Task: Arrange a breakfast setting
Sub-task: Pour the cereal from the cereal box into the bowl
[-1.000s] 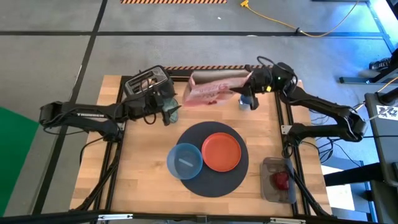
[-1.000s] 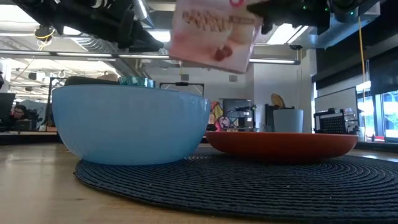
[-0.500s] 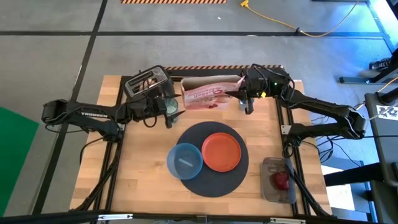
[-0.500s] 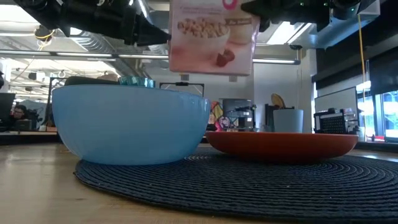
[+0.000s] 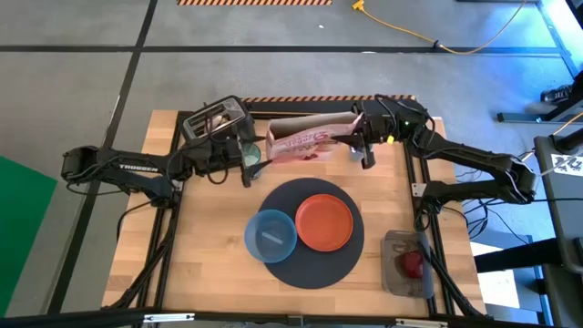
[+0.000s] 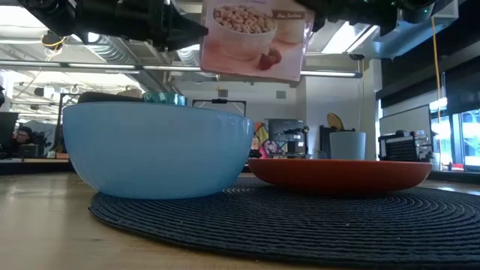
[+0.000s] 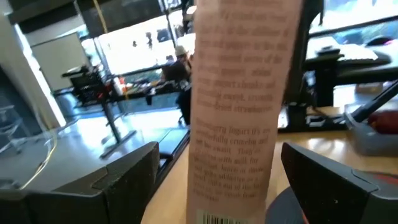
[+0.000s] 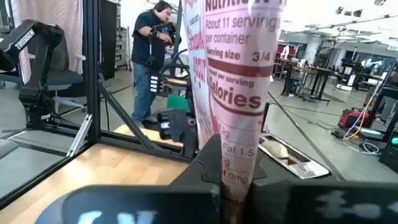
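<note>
Since a second ago the pink cardboard cereal box (image 5: 299,140) has swung level and risen a touch above the worktop's back edge, and the left arm has drawn in toward its free end; nearest me, the large round dark-grey woven mat (image 5: 311,264) lies on the wooden worktop (image 5: 209,246), carrying the blue bowl (image 5: 271,235) and the orange plate (image 5: 324,222) touching side by side; off the mat, by the worktop's right edge, a small red apple (image 5: 413,263) sits in a grey tray (image 5: 393,275); I cannot pick out a spoon or glass with certainty.

Farther back, the left pincer (image 5: 249,161) stands with its fingers (image 7: 118,186) wide apart, the box's narrow side between them but not yet touched; the right pincer (image 5: 361,137) is clamped tight on the box's far end, pinching the card flat; a silver toaster (image 5: 215,121) sits at the back left corner.

To do this handover well, I judge the left fingers should close squarely on the box's narrow sides before the right lets go, keeping the box level so nothing spills.

Readable on the box: "Nutrition", "About 11 servings per container", "Serving size 3/4", "Calories"; the left arm reads "TROSSEN".
</note>
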